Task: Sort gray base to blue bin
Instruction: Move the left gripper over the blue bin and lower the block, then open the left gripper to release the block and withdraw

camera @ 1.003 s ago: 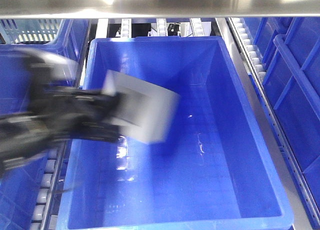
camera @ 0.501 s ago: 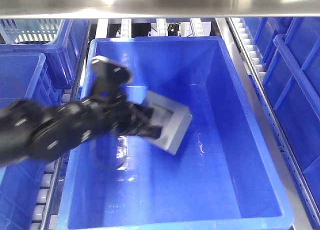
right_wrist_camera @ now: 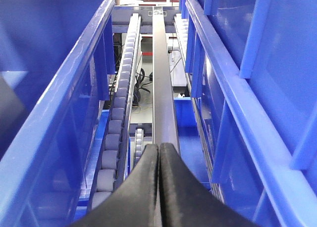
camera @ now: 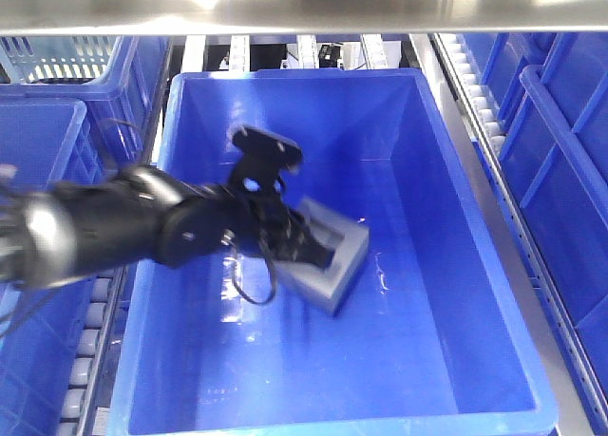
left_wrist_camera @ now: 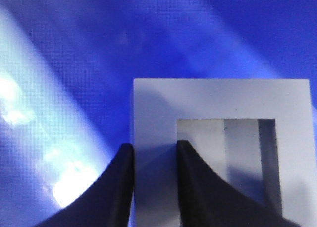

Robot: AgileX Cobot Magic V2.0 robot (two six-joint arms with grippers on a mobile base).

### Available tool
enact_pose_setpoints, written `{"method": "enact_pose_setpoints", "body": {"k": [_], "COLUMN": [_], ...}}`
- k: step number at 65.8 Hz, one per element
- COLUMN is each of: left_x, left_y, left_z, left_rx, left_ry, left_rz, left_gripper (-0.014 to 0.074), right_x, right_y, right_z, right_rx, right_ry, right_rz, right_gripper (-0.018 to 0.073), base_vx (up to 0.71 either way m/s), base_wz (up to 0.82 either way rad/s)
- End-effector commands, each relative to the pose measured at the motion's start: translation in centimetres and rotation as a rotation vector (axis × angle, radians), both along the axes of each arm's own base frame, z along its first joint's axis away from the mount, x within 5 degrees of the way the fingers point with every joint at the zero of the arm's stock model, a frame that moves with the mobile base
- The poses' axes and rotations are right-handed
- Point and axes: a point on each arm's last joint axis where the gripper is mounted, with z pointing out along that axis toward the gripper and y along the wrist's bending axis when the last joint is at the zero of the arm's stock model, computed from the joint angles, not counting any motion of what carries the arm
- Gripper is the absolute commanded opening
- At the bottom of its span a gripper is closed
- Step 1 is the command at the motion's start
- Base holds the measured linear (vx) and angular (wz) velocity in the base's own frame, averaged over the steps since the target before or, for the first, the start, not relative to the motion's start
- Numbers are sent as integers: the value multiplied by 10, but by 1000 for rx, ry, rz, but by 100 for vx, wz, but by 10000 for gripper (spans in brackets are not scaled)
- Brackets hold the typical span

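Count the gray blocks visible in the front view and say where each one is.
1. The gray base sits low inside the blue bin, left of centre, gripped by the left tool on one pocket wall. The arm could hide others behind it.

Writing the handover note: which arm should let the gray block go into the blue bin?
Left. Its pincer already clamps the gray block's wall inside the blue bin; the right pincer is shut outside it.
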Motion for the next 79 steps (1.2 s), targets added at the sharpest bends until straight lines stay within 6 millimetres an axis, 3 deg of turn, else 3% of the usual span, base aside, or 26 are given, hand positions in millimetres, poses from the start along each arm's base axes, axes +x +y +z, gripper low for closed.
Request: {"method": "enact_pose_setpoints", "body": {"k": [1,11,29,49,62,79], "left_x": [4,5,4,-8,-27,-71], "left_y": [-5,-6,-5,4,19,52], "left_z": [27,20,24,47,57,69], "left_rx": [-85,-69,-79,-75,-105,-169], "left_ry": [-100,-77,-79,-75,-119,-201], "left_rz": [-1,0,4,5,1,-1], "left_gripper": [142,213,365,378,378,378], "right_x": [0,0,0,0,0,0], "right_y": [0,0,0,0,0,0], "right_z": [2,2,2,2,2,2], "right_rx": [-11,-11,-11,-11,-11,-11], "right_ry": [-71,-71,-71,-71,-71,-71], "right_rz": [0,0,0,0,0,0], "right_gripper": [-9,-9,-9,-9,-9,-9], "base_vx": [0,0,0,0,0,0], "base_wz": [0,0,0,0,0,0]}}
